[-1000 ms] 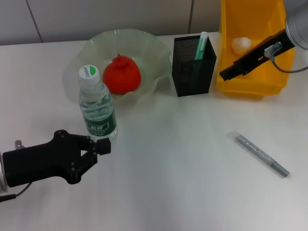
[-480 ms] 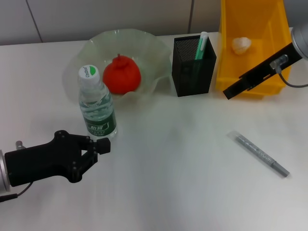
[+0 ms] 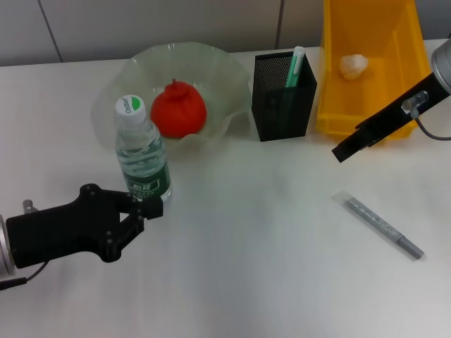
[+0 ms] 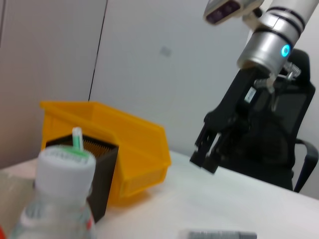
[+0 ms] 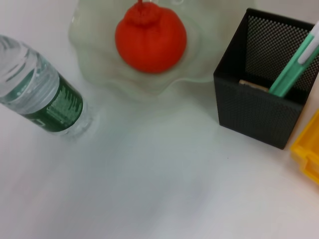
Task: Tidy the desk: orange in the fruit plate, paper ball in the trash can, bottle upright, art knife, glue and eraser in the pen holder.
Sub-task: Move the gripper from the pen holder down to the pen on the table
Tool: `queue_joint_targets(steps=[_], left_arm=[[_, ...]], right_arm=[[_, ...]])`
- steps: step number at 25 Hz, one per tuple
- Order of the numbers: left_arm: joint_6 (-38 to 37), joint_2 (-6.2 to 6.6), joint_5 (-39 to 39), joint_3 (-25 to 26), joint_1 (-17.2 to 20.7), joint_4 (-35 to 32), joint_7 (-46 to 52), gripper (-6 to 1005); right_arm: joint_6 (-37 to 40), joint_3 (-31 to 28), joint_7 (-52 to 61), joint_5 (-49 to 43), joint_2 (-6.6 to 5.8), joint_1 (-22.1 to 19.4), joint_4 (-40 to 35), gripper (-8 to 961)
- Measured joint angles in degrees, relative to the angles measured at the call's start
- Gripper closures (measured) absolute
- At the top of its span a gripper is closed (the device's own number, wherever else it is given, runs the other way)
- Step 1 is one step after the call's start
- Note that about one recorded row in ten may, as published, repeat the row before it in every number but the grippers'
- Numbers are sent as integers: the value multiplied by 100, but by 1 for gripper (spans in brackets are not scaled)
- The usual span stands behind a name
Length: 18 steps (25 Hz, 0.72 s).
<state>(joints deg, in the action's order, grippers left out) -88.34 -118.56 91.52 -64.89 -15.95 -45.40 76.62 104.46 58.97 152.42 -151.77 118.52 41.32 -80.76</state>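
Observation:
The orange (image 3: 178,109) sits in the translucent green fruit plate (image 3: 225,77). In front of the plate the bottle (image 3: 141,151) stands upright, its base just beyond my left gripper (image 3: 148,215), which is shut and holds nothing. The paper ball (image 3: 353,65) lies in the yellow trash can (image 3: 331,105). A green-and-white glue stick (image 3: 294,67) stands in the black mesh pen holder (image 3: 282,105), and a tan piece (image 5: 251,85) lies at the holder's bottom. The grey art knife (image 3: 384,227) lies on the table at the right. My right gripper (image 3: 345,150) hangs above the table in front of the can, open and empty.
The white table (image 3: 254,232) runs from the bottle to the knife. Plate, pen holder and trash can stand in a row along the back. The right arm's cable (image 3: 430,134) hangs at the right edge.
My right gripper has moved from over the trash can forward to the table in front of it. My left gripper has shifted slightly, staying beside the bottle's base.

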Motion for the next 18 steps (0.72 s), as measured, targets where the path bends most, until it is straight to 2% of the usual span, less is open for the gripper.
queue_joint_targets(steps=[18], left_arm=[[-303,-3,-676,-40,-109,-404,-233,994]], right_arm=[[305,-6,208,-5,23,-30,37,500]])
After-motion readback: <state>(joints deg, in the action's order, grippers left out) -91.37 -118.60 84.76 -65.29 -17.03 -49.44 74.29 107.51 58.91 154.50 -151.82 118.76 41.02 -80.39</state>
